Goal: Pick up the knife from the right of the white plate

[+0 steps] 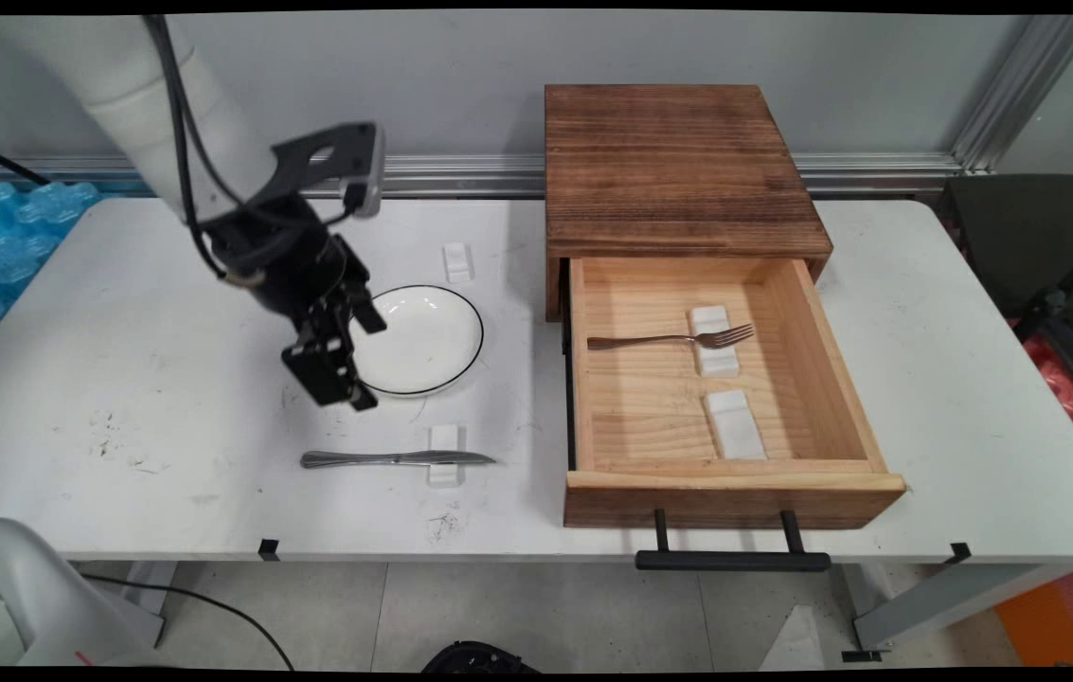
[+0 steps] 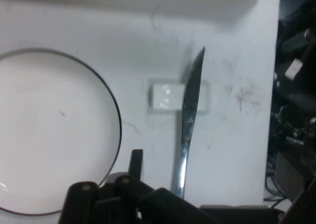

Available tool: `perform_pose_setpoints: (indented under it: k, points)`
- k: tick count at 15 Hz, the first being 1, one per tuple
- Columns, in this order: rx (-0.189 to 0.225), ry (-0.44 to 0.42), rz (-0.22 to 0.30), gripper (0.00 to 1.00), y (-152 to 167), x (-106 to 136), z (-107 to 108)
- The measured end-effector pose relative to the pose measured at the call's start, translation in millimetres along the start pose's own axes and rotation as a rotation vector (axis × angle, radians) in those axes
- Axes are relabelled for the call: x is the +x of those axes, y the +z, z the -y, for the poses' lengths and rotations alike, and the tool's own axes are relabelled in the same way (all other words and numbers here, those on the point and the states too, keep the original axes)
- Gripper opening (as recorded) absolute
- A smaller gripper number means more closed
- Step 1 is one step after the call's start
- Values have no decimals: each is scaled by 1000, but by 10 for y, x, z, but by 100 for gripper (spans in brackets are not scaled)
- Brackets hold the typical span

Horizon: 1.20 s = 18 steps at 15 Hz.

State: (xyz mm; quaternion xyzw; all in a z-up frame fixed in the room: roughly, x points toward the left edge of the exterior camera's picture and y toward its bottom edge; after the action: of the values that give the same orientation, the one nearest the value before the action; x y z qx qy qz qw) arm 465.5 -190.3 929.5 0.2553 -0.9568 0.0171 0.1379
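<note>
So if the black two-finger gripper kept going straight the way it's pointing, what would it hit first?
Probably the bare white table between the black-rimmed white plate and the silver knife. The gripper points steeply down there, though depth is unclear.

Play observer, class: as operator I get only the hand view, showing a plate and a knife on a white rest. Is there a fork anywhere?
Observer: Yes, a fork lies in an open drawer, across a white rest.
Operator: Any spare rest in there?
Observer: One, a second rest, nothing on it, nearer the drawer's front.
Operator: Anything beyond the plate?
Observer: A third rest, also bare, on the far side of the plate.
</note>
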Motion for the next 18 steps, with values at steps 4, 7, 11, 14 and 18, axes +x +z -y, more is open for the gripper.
perform_pose_setpoints:
  k: [4,7,11,14,18]
  points:
    - [2,17,27,100,269,-170,-13]
    - [6,24,43,100,469,-260,-9]
    - [16,29,58,100,722,-329,-1]
    - [20,32,68,100,935,-359,4]
    - [20,39,78,100,1126,-390,13]
